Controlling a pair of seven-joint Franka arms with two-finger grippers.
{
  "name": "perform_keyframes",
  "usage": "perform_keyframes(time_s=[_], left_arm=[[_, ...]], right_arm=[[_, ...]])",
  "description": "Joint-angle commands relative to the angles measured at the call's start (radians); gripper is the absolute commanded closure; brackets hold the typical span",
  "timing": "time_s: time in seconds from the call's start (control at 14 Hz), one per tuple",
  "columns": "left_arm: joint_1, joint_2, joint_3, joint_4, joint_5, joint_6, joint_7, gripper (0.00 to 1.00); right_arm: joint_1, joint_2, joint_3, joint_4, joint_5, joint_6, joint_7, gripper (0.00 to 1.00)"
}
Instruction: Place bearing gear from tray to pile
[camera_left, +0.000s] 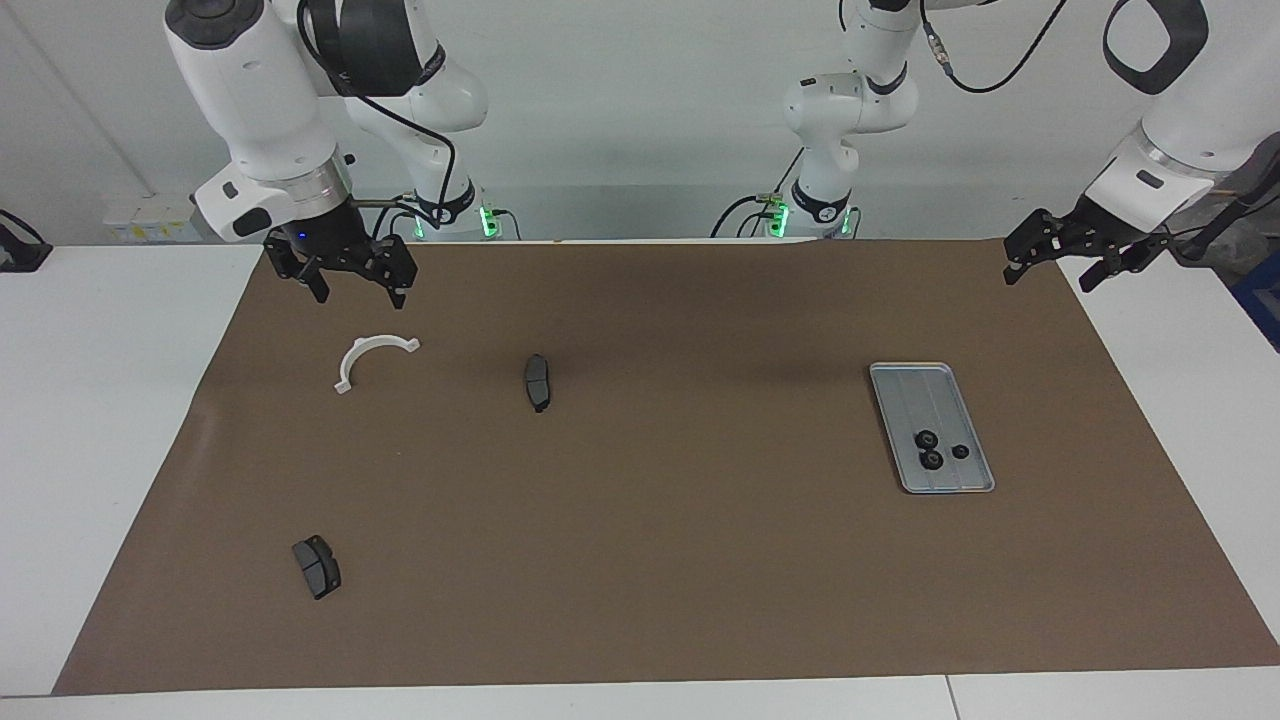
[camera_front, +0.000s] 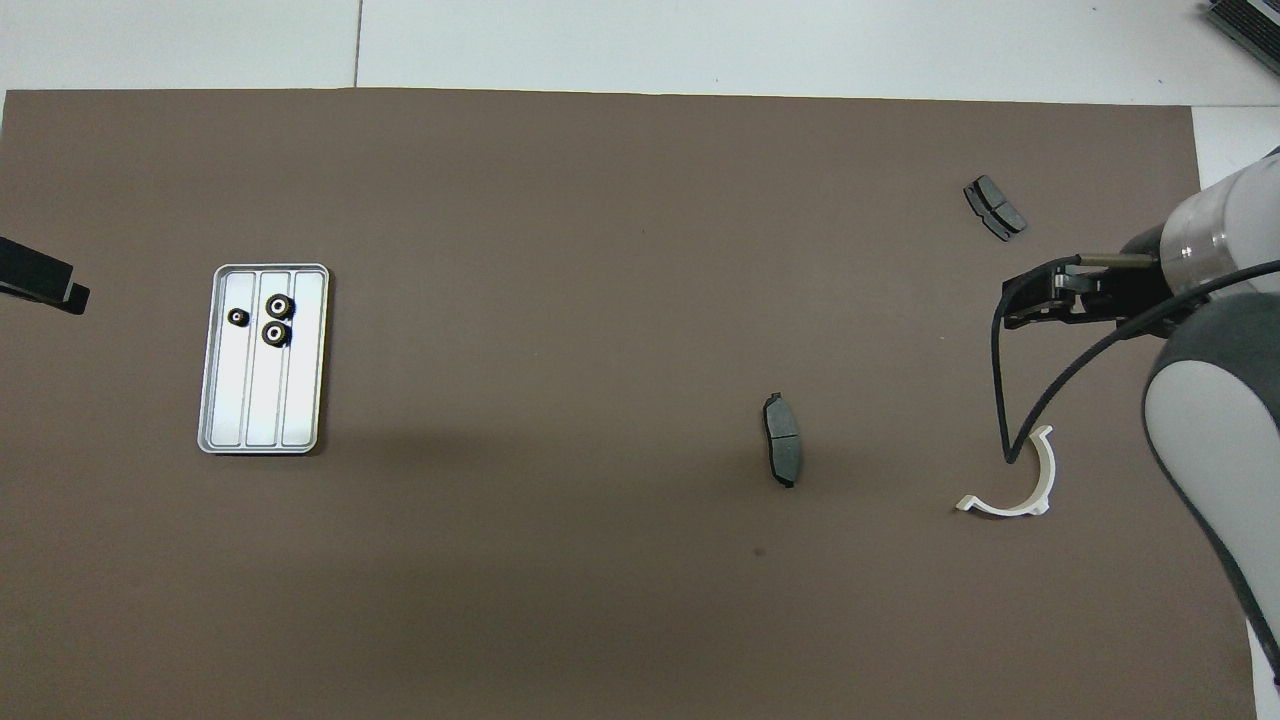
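Bearing gears, three of them, sit in your tray (camera_left: 905, 400) at the end farther from the robots: two larger ones (camera_left: 926, 439) (camera_left: 932, 460) touching each other and a smaller one (camera_left: 960, 451) just beside them. Your left gripper (camera_left: 1052, 264) hangs in the air over the mat's (camera_left: 650, 520) edge at the left arm's end of the table, fingers spread and holding nothing; the tray lies below it and well apart, out on the mat. Your right gripper (camera_left: 352, 285) hovers at the right arm's end with its fingers (camera_left: 318, 288) also spread and empty. Just under and in front of it lies the white half-ring bracket (camera_left: 372, 357), flat on the mat. One dark brake pad (camera_left: 537, 381) rests beside the bracket toward the middle of the table, near that gripper but not under it. A second brake pad (camera_left: 316, 566) lies near the right gripper, farther from the robots than the bracket. None of the gears has joined these scattered parts; all three are inside the tray's rim. In the overhead view only the tip of the left gripper (camera_front: 45, 285) shows at the mat's edge, level with the tray's (camera_front: 262, 420) gear end.
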Motion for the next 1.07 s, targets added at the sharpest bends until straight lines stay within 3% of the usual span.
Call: perform_keyframes(time_s=[0.0,0.5,0.78,1.0], left_arm=[[-0.012,-0.002,0.002,-0.008,0.022,0.024,-0.011,0.00],[-0.012,0.025,-0.003,-0.020,0.019,0.033,-0.016,0.00],[-0.010,0.100,-0.003,-0.088,0.019,0.136,-0.016,0.00],[-0.010,0.204,-0.004,-0.120,0.016,0.251,-0.016,0.00]], right_arm=[[-0.010,-0.026,0.003,-0.031,0.001,0.023,-0.027,0.00],[-0.010,-0.026,0.003,-0.031,0.001,0.023,-0.028,0.00],[-0.010,-0.026,0.003,-0.033,0.001,0.023,-0.028,0.00],[-0.010,-0.026,0.003,-0.031,0.001,0.023,-0.028,0.00]])
